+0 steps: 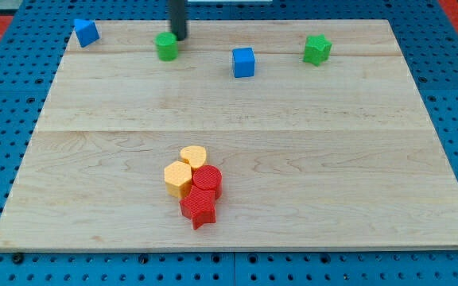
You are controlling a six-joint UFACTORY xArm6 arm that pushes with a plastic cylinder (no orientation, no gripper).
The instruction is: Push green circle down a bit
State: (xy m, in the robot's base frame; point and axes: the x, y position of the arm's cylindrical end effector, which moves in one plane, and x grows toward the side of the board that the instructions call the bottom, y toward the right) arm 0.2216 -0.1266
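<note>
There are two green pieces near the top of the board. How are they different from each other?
The green circle is a round, smooth-sided block; the green star has a notched, pointed outline. The circle sits toward the view's left, the star toward the view's right. My tip stands right beside the circle, just up and to its right; nothing is near the star. Both share the same green and similar size.

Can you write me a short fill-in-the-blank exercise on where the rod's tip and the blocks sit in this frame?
1. My tip sits just to the upper right of the ____ circle.
2. The blue cube lies between the green circle and the green ____.
3. The yellow blocks and red blocks cluster near the view's ____ edge.
4. Another blue block sits at the board's top ____ corner.

Missing words: green; star; bottom; left
</note>
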